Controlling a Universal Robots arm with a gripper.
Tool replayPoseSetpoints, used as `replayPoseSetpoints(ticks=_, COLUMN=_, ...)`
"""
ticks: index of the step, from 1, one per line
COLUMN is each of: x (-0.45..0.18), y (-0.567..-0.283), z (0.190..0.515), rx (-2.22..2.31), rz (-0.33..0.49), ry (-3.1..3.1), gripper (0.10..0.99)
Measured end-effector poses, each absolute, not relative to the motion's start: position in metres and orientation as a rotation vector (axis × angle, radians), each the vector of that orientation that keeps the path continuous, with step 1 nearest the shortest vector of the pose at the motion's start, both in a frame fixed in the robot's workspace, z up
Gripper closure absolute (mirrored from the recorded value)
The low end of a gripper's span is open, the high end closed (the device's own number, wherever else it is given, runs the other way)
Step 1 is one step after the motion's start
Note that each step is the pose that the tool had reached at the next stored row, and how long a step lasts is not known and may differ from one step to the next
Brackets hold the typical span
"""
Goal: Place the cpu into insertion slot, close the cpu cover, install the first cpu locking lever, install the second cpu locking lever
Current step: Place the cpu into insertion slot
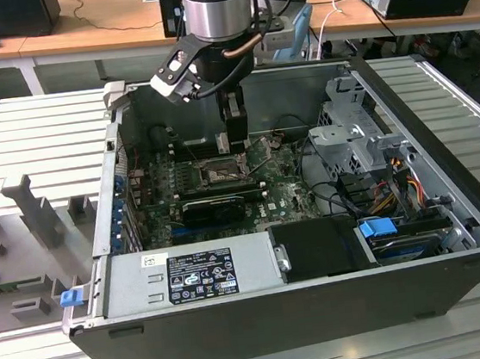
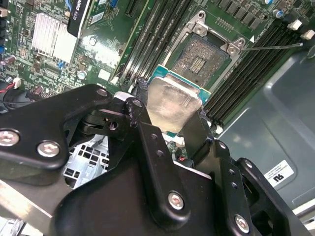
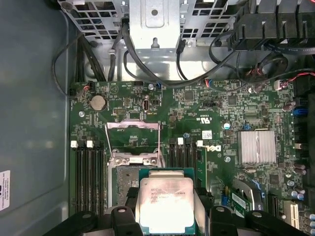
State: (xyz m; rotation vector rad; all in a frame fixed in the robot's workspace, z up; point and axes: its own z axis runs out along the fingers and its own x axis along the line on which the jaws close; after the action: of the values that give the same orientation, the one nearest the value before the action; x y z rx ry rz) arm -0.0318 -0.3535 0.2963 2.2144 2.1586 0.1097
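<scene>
My gripper (image 2: 171,122) is shut on the cpu (image 2: 173,104), a silver-topped chip with a green rim, gripped by its edges between two black fingers (image 2: 143,114). In both wrist views the chip (image 3: 170,204) hangs above the board, partly over the insertion slot (image 2: 201,56). The slot lies uncovered, its tan contact field showing. The cpu cover (image 3: 134,139) is swung open beside the slot (image 3: 123,179), its square window facing the camera. A thin locking lever (image 2: 271,46) sticks out from the socket, unlatched. In the exterior view the gripper (image 1: 236,142) is inside the case, just above the socket (image 1: 215,172).
The green motherboard (image 3: 216,123) lies in an open black computer case (image 1: 264,315). Memory slots (image 3: 88,169) flank the socket. A silver heatsink (image 3: 257,146) and cable bundles (image 3: 147,64) are nearby. A drive cage (image 1: 348,137) stands at the exterior view's right.
</scene>
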Motion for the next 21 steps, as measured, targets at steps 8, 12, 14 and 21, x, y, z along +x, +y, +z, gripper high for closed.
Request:
replayPoseSetpoints(ticks=8, x=-0.033, y=-0.350, z=0.289, rx=2.216, rz=0.112, ry=2.159, gripper=0.561)
replayPoseSetpoints(ticks=12, x=-0.035, y=-0.345, z=0.278, rx=2.205, rz=0.112, ry=2.170, gripper=0.561)
replayPoseSetpoints(ticks=14, x=-0.035, y=-0.344, z=0.272, rx=2.205, rz=0.113, ry=2.171, gripper=0.561)
replayPoseSetpoints(ticks=21, x=-0.039, y=-0.344, z=0.264, rx=2.206, rz=0.115, ry=2.172, gripper=0.561)
